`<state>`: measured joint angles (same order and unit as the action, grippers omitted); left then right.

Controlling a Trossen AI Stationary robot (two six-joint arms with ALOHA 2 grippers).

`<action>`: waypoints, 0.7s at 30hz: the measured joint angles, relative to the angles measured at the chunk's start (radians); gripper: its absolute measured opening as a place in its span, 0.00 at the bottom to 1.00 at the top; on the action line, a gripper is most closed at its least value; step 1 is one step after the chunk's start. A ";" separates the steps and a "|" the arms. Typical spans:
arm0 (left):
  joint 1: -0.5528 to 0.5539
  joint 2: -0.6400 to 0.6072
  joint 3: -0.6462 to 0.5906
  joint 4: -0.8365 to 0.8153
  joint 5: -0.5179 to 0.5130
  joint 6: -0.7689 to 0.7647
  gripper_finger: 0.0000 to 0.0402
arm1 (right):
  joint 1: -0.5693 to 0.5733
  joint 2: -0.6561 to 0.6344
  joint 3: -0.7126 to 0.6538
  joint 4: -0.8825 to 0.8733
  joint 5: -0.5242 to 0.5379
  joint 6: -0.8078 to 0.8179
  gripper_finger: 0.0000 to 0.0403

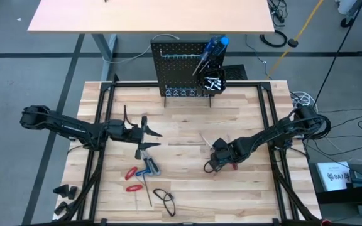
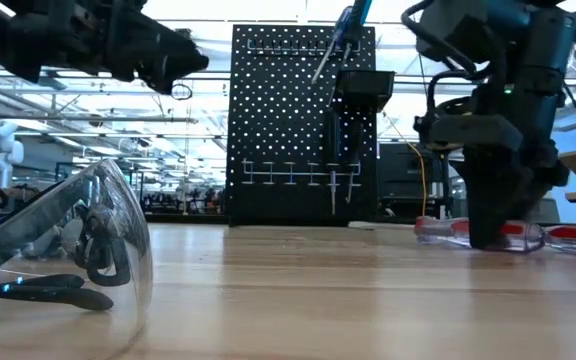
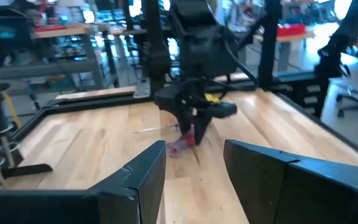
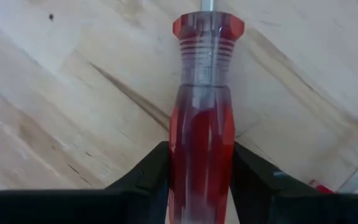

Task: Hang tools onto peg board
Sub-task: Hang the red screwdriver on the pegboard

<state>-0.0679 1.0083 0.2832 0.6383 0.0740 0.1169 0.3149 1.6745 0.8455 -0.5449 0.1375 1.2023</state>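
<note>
The right gripper (image 1: 217, 162) was seen lowered to the tabletop (image 1: 187, 125) right of centre, toward the near edge. Its two dark fingers (image 4: 148, 177) were closed against both sides of a red-handled screwdriver (image 4: 202, 118), whose clear red handle lay flat on the wood, the metal shaft pointing away from the wrist. In the low view the same handle (image 2: 468, 232) was shown resting on the table surface beneath the arm.

The left gripper (image 1: 153, 139) was held above the table left of centre, its fingers (image 3: 145, 171) spread apart with nothing between them.

The peg board (image 1: 184, 68) was stood upright at the middle of the far edge. A row of hooks was seen across its lower part, and a small black bin (image 1: 211, 80) was attached on its right side. A blue-handled screwdriver (image 1: 211, 51) was seen leaning out of that bin at an angle, and silver bits were visible inside it.

Near the left gripper, toward the near edge, two red-handled hex keys and a blue-handled tool (image 1: 149, 166) were lying flat on the wood, with a thin metal rod (image 1: 148, 194) just beside them. A pair of clear safety glasses (image 1: 164, 198) was lying close to the near edge, near the middle.
</note>
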 joint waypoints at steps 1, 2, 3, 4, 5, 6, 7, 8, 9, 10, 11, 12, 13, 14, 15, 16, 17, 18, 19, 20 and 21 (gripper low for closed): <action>-0.001 0.006 0.000 -0.002 0.013 0.018 0.43 | 0.000 0.001 0.024 -0.030 -0.007 -0.026 0.29; -0.002 0.011 0.000 -0.001 0.028 0.034 0.43 | -0.002 0.006 0.050 -0.057 -0.012 -0.058 0.29; -0.005 0.015 0.000 0.001 0.038 0.051 0.43 | -0.003 0.011 0.076 -0.079 -0.012 -0.097 0.29; -0.008 0.018 0.000 0.004 0.048 0.060 0.43 | -0.002 0.013 0.105 -0.101 -0.008 -0.139 0.29; -0.011 0.020 0.000 0.007 0.055 0.070 0.43 | -0.002 0.011 0.133 -0.112 0.005 -0.190 0.29; -0.014 0.020 0.000 0.008 0.055 0.074 0.43 | -0.002 0.010 0.167 -0.109 0.025 -0.246 0.29; -0.016 0.020 0.000 0.009 0.055 0.074 0.43 | -0.001 0.010 0.197 -0.100 0.052 -0.305 0.29; -0.018 0.021 0.000 0.014 0.055 0.073 0.43 | 0.000 0.011 0.223 -0.096 0.087 -0.364 0.29; -0.018 0.021 0.000 0.024 0.055 0.072 0.43 | 0.001 0.012 0.249 -0.101 0.126 -0.423 0.29; -0.019 0.020 0.000 0.033 0.055 0.051 0.43 | 0.001 0.013 0.274 -0.105 0.162 -0.488 0.29; -0.019 0.020 0.000 0.039 0.055 0.019 0.43 | 0.001 0.013 0.298 -0.102 0.194 -0.557 0.29; -0.018 0.021 0.000 0.046 0.055 -0.022 0.43 | 0.001 0.013 0.316 -0.095 0.224 -0.630 0.29; -0.013 0.020 0.000 0.054 0.055 -0.063 0.43 | 0.000 0.013 0.328 -0.089 0.254 -0.704 0.29; -0.004 0.020 0.000 0.062 0.055 -0.114 0.43 | 0.000 0.013 0.336 -0.086 0.279 -0.786 0.29; 0.008 0.020 0.000 0.064 0.056 -0.174 0.43 | 0.000 0.013 0.339 -0.080 0.301 -0.868 0.29; 0.022 0.020 0.000 0.062 0.059 -0.233 0.43 | 0.000 0.013 0.339 -0.069 0.313 -0.955 0.29; 0.036 0.020 0.000 0.061 0.071 -0.289 0.43 | -0.001 0.013 0.339 -0.055 0.316 -1.045 0.29; 0.051 0.020 0.000 0.061 0.089 -0.341 0.43 | -0.001 0.013 0.340 -0.050 0.317 -1.137 0.29; 0.064 0.020 0.000 0.059 0.105 -0.388 0.43 | -0.002 0.016 0.341 -0.052 0.317 -1.229 0.29; 0.075 0.020 0.000 0.057 0.124 -0.432 0.43 | -0.004 0.021 0.341 -0.056 0.319 -1.322 0.29; 0.086 0.020 0.000 0.056 0.148 -0.471 0.43 | -0.005 0.030 0.341 -0.056 0.317 -1.412 0.29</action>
<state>0.0181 1.0287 0.2836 0.6945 0.2224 -0.3544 0.3098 1.7043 1.1862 -0.6014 0.4549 -0.2098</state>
